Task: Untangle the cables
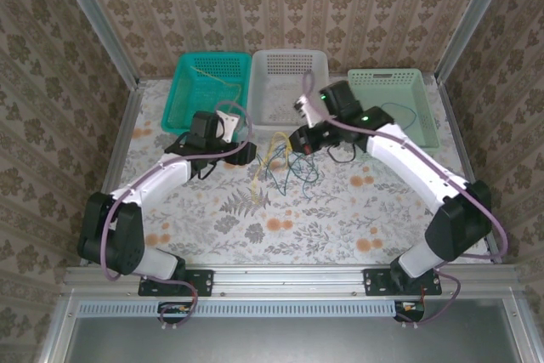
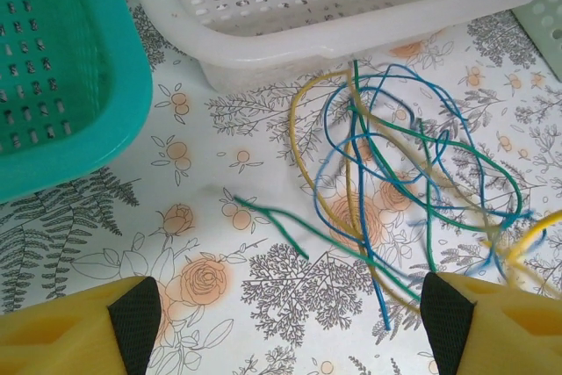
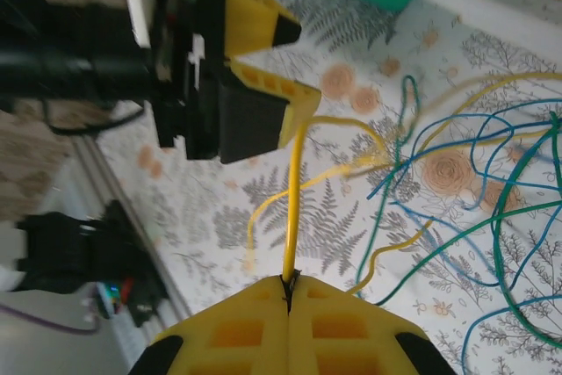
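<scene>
The cables (image 1: 285, 166) lie in a loose tangle of yellow, green and blue strands on the floral table, just in front of the white basket. In the left wrist view the tangle (image 2: 395, 182) spreads ahead and to the right of my left gripper (image 2: 290, 322). That gripper is open, with nothing between its black pads (image 2: 132, 318). My right gripper (image 3: 288, 283) is shut on a yellow cable (image 3: 294, 208), which rises straight out of the closed fingertips toward the tangle. From above, the left gripper (image 1: 244, 152) and the right gripper (image 1: 302, 140) flank the tangle.
Three baskets stand along the back: teal (image 1: 183, 95), white (image 1: 289, 61) and light green (image 1: 425, 104). The white basket's wall (image 2: 290, 41) is close beyond the tangle. The left gripper's yellow fingers (image 3: 255, 85) are near the held cable. The frame's posts border the table.
</scene>
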{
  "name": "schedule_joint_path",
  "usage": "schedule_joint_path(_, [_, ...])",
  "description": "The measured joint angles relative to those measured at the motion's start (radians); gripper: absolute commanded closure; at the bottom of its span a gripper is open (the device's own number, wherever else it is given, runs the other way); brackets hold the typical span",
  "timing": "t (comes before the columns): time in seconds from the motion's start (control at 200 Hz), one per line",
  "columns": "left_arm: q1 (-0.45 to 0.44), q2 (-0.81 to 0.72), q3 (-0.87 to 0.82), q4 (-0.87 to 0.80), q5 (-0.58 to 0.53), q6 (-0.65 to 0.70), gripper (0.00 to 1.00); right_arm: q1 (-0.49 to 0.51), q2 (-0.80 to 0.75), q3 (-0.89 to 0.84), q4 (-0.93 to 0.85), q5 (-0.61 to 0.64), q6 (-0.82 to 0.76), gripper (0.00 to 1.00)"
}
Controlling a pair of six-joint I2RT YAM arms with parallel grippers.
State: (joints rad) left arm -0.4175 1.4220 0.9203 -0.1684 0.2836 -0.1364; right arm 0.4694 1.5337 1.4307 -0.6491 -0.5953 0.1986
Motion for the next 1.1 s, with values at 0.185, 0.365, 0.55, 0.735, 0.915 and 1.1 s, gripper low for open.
schedule_joint_path(0.185, [0.0,-0.041,-0.018,0.028,0.001,-0.003,0.19,-0.038,-0.01,0.02,-0.044,-0.124,0.014,1.0])
schedule_joint_path(0.365, [0.0,-0.07,-0.047,0.07,0.026,-0.003,0.19,-0.081,-0.059,-0.039,0.021,-0.229,0.073,1.0])
schedule_joint_path(0.55, [-0.008,-0.09,-0.057,0.129,0.087,-0.003,0.19,-0.112,-0.097,-0.084,0.139,-0.296,0.152,1.0])
schedule_joint_path(0.735, [-0.089,-0.087,-0.054,0.17,0.14,0.005,0.2,-0.113,-0.1,-0.09,0.189,-0.301,0.183,1.0])
schedule_joint_path(0.915, [-0.153,-0.029,-0.022,0.179,0.166,0.019,0.22,-0.113,-0.108,-0.1,0.253,-0.312,0.23,1.0])
schedule_joint_path(1.1, [-0.172,0.031,0.002,0.184,0.173,0.024,0.33,-0.113,-0.142,-0.112,0.279,-0.319,0.254,1.0])
